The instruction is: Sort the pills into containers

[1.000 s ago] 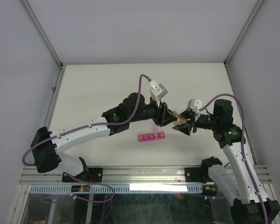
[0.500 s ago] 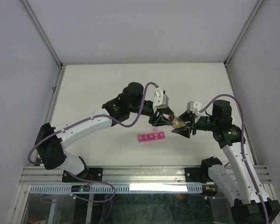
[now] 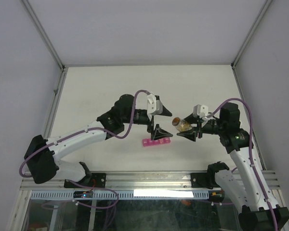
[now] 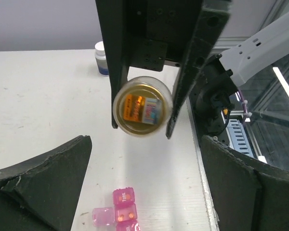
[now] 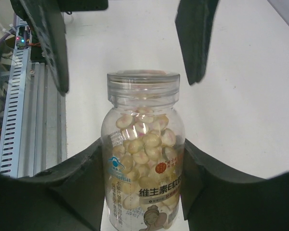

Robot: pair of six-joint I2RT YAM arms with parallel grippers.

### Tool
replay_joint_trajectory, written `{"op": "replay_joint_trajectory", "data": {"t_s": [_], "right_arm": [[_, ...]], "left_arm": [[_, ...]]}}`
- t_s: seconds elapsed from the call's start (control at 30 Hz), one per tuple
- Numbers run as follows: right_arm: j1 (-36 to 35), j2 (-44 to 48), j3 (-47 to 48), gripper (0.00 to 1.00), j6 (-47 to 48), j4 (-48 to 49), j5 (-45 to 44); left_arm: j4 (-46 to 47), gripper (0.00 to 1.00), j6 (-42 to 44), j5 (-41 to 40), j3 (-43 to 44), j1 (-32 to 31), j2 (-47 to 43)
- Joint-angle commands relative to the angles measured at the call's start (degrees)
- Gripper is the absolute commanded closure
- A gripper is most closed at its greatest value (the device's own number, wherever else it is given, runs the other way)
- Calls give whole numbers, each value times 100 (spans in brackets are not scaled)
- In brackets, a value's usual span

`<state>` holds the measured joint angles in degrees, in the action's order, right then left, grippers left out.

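The short magenta translucent plastic strip of small square compartments [image 3: 155, 142] lies flat on the white bench [image 3: 101, 86], towards its near edge and about midway across. In the left wrist view small orange specks show inside two of its compartments, and a paler pink square sticks out from one side, though whether that is an open lid is hard to tell.

Just behind the strip, over its right end, hangs the left hand [image 3: 166, 124]. It is released: its two black fingers [image 4: 43, 178] stand wide apart with nothing between them.

Right of the strip and slightly behind it, the right hand [image 3: 186, 129] is clenched on a small clear plastic bottle full of pale yellow pills [image 5: 143, 163]. The hand grips the bottle around its lower body, where a printed label sits. The bottle is held off the bench, lying over on its side, its top end turned towards the left hand. That end is near the left hand's fingers but apart from them. The bottle is capped.

Farther from the strip, beyond the bottle, a small white-and-blue object [image 4: 102, 57] stands on the bench, too small to make out.
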<state>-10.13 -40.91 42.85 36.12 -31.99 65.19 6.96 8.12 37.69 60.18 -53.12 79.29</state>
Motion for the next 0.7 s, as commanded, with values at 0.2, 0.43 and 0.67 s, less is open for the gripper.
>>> {"op": "replay_joint_trajectory", "data": {"t_s": [0.2, 0.43, 0.67], "right_arm": [[-33, 19, 265, 100, 58, 314, 175], [-33, -62, 259, 100, 0, 352, 148], [-24, -62, 259, 100, -11, 360, 131]], "left_arm": [[2579, 1, -2734, -853, -1946, 59, -1742], [1176, 22, -3543, -3568, -1151, -864, -1762], [-193, 21, -3273, -4964, 71, -1512, -1010]]}}
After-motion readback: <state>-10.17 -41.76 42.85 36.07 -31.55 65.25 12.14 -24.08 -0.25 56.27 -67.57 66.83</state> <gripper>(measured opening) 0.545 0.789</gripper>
